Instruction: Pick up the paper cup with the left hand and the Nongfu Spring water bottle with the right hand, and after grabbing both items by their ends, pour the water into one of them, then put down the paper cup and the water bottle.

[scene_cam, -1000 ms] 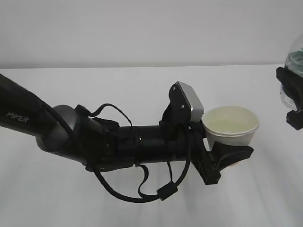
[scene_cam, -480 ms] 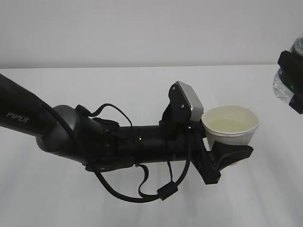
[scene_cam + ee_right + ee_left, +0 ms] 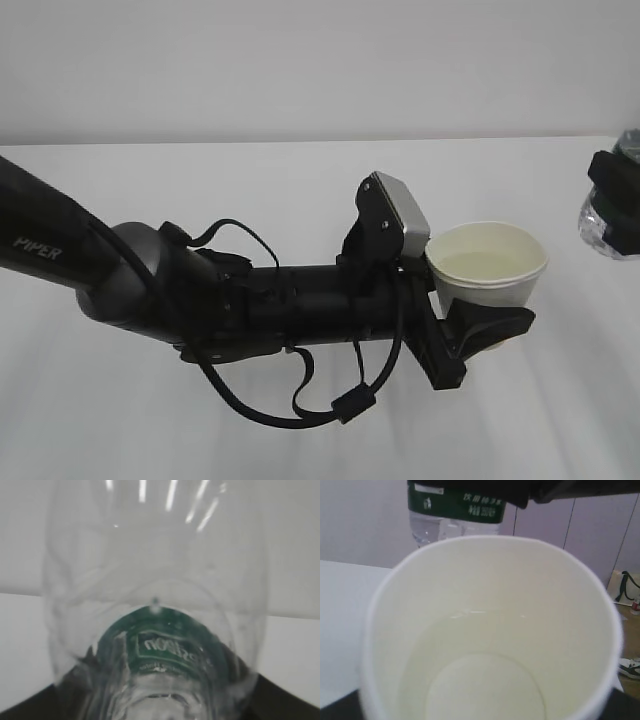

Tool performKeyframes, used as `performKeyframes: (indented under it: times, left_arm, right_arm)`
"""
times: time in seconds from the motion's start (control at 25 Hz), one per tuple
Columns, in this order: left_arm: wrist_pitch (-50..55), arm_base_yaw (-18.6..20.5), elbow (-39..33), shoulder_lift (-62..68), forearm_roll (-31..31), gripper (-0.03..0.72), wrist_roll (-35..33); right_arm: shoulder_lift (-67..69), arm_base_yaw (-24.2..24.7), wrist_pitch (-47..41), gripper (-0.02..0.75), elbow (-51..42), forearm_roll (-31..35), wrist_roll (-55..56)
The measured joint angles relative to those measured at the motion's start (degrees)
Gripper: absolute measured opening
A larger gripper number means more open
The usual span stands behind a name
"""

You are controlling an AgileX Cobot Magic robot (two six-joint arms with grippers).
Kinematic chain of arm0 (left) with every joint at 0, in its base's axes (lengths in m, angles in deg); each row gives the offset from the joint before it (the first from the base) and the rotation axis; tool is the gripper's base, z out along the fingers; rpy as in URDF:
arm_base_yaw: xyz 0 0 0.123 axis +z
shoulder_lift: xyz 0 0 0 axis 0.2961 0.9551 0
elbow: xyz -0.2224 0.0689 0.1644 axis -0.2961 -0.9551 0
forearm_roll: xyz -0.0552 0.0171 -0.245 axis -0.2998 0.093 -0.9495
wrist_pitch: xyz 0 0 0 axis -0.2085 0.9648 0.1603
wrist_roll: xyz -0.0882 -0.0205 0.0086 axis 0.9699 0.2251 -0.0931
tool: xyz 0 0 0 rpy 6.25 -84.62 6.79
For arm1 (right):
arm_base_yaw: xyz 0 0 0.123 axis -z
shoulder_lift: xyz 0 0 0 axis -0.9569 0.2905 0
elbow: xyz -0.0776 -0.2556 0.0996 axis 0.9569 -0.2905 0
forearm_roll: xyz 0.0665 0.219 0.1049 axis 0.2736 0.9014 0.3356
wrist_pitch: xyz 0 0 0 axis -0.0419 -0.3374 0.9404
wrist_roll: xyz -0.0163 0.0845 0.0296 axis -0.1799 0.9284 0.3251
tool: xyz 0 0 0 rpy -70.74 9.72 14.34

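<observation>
The paper cup (image 3: 488,268) is a small white tapered cup with a rolled rim and a smooth, matte, pale cream inside. It is held above the white table (image 3: 300,180), upright, at the end of the left hand (image 3: 470,335), whose black fingers (image 3: 495,327) pinch the cup's lower wall from either side. In the left wrist view the cup (image 3: 490,630) fills almost the whole picture: a round mouth, a slightly thick white rim, and the water (image 3: 480,670) lying clear and colourless in the bottom, its surface edge drawn as a thin bright line on the far wall, with the round base showing through it.

The left arm is glossy black plastic and metal, marked "PIPER", with looped black cables (image 3: 300,400) under it and a grey-silver block (image 3: 400,215) just behind the cup.

The Nongfu Spring water bottle (image 3: 600,215) is at the right edge of the exterior view, well apart from the cup, clamped in the right hand (image 3: 615,200); its black fingers close on the bottle's body. The bottle is clear thin plastic, ribbed and glinting, with a dark green label band bearing white print (image 3: 455,502). The right wrist view looks along the transparent body (image 3: 155,605), the green label visible through its curved wall.
</observation>
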Motion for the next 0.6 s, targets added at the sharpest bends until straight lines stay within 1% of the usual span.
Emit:
performKeyframes:
  times: [0.28,0.44,0.6]
  left_arm:
    - [-0.11,0.00,0.00,0.00,0.00,0.463,0.00]
    - [-0.22,0.00,0.00,0.00,0.00,0.463,0.00]
    - [-0.30,0.00,0.00,0.00,0.00,0.463,0.00]
  right_arm:
    - [10.99,0.00,12.42,0.395,0.00,1.13,0.00]
    - [16.44,0.00,14.09,0.394,0.11,3.33,-0.10]
    - [19.58,0.00,14.21,0.394,0.33,7.64,-0.10]
